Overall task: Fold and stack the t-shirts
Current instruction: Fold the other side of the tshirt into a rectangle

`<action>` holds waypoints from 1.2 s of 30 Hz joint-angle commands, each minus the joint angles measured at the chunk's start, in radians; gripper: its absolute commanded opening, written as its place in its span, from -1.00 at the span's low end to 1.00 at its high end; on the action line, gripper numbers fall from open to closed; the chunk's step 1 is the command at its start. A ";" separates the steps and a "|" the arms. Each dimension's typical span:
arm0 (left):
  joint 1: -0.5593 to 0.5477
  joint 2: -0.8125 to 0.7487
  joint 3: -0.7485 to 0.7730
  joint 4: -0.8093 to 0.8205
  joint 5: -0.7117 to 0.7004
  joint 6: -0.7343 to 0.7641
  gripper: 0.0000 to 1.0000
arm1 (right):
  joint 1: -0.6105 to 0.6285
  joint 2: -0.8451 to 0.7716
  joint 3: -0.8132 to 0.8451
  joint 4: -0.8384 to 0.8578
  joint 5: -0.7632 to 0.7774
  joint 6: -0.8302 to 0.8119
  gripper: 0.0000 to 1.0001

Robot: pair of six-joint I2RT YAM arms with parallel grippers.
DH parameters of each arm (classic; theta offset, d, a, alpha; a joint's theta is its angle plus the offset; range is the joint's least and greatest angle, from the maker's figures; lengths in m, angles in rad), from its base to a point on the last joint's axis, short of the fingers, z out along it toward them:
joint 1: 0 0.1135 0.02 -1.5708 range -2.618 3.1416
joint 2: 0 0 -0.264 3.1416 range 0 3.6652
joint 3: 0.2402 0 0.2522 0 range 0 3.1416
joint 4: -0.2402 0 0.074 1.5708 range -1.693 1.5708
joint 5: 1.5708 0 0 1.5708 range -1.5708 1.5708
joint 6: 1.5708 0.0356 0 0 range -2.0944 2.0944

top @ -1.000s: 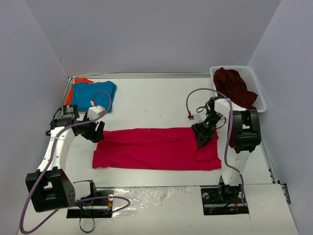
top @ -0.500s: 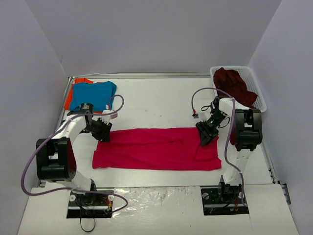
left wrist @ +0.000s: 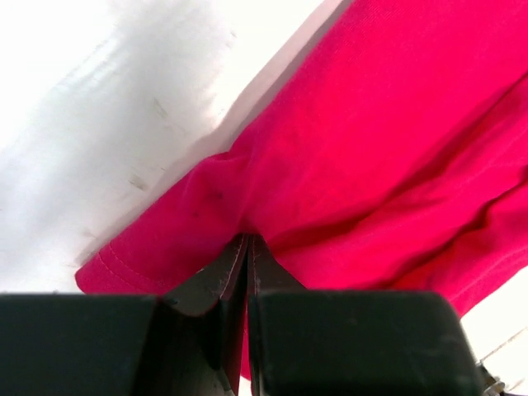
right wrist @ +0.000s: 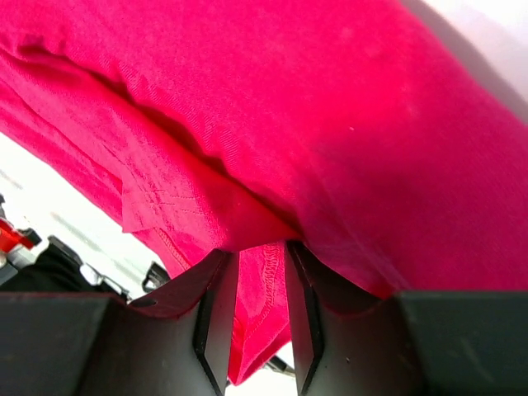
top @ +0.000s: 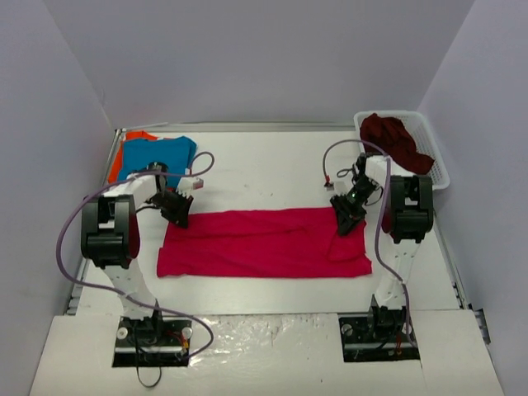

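Two arms bent low; left pincer (top: pixel 179 219), right pincer (top: pixel 342 223) pinching crimson-pink t-shirt (top: pixel 264 245) far corners.

The white table (top: pixel 264 169) carried a crimson-pink t-shirt (top: pixel 256 243), spread flat as a long band across its middle and creased at its right end. Beyond that shirt's left end, in the far corner, lay an orange t-shirt (top: pixel 118 161), mostly covered by a blue t-shirt (top: pixel 157 155). Beyond the shirt's right end a white mesh basket (top: pixel 441 175) stood at the table's edge. On the near side of the shirt sat the left arm base (top: pixel 153 337) and the right arm base (top: pixel 381 330).
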 commanded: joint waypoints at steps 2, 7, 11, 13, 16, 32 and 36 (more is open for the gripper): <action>-0.004 0.035 0.033 0.075 -0.098 -0.046 -0.95 | -0.002 0.070 0.115 0.034 0.046 0.029 -0.50; -0.004 0.042 0.076 0.104 -0.138 -0.092 -0.95 | 0.007 0.145 0.282 0.021 0.050 0.061 -0.50; -0.004 0.036 0.105 0.086 -0.153 -0.097 -0.95 | 0.015 0.165 0.365 -0.005 0.050 0.063 -0.49; -0.004 0.024 0.114 0.071 -0.156 -0.092 -0.95 | 0.018 0.159 0.389 -0.009 0.050 0.067 -0.48; -0.004 -0.010 0.123 0.032 -0.140 -0.087 -0.95 | 0.020 0.125 0.391 -0.037 0.024 0.055 -0.46; -0.004 -0.392 0.008 -0.104 -0.073 -0.089 -0.95 | 0.040 -0.035 0.178 -0.022 -0.114 0.004 -0.34; -0.002 -0.438 -0.026 -0.107 -0.069 -0.098 -0.95 | 0.040 -0.016 0.153 -0.015 -0.135 -0.003 -0.33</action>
